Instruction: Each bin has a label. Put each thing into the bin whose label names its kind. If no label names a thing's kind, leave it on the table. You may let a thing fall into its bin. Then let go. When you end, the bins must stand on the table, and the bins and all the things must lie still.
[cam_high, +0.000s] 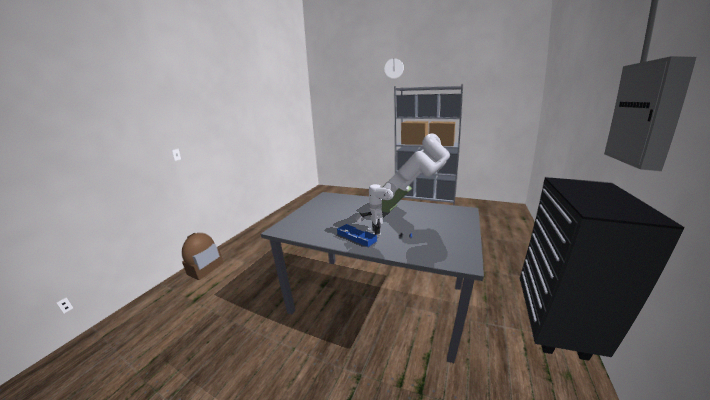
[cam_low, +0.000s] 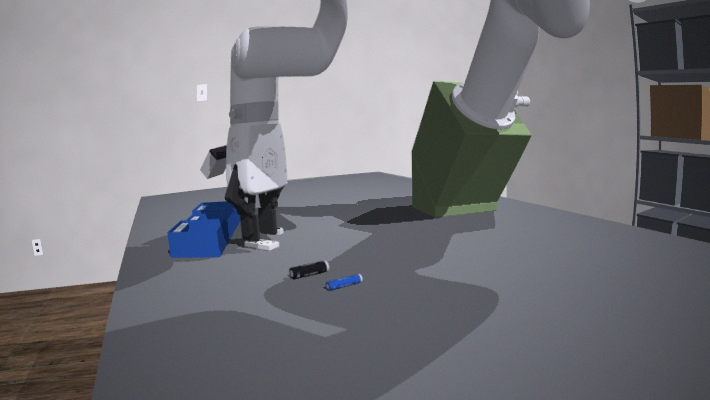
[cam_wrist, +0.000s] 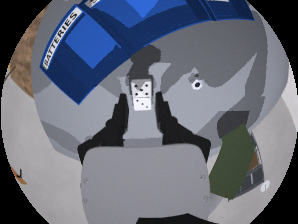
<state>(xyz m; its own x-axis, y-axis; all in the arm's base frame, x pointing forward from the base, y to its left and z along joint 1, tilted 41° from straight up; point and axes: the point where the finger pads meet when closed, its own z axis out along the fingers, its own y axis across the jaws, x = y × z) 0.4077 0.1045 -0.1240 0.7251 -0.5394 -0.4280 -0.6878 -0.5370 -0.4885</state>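
The gripper (cam_wrist: 141, 106), half open and holding nothing, stands straight down over the white domino (cam_wrist: 141, 95) lying flat on the bench (cam_low: 450, 300) just beside the blue bin (cam_low: 200, 235), its long axis running between the jaws.

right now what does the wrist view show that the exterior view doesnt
Only the wrist view shows the bin labels, BATTERIES readable, and the dots on the white domino between the open fingers.

Only the exterior view shows the black battery and blue battery lying apart from the bin.

Both show the blue bin, gripper and green base.
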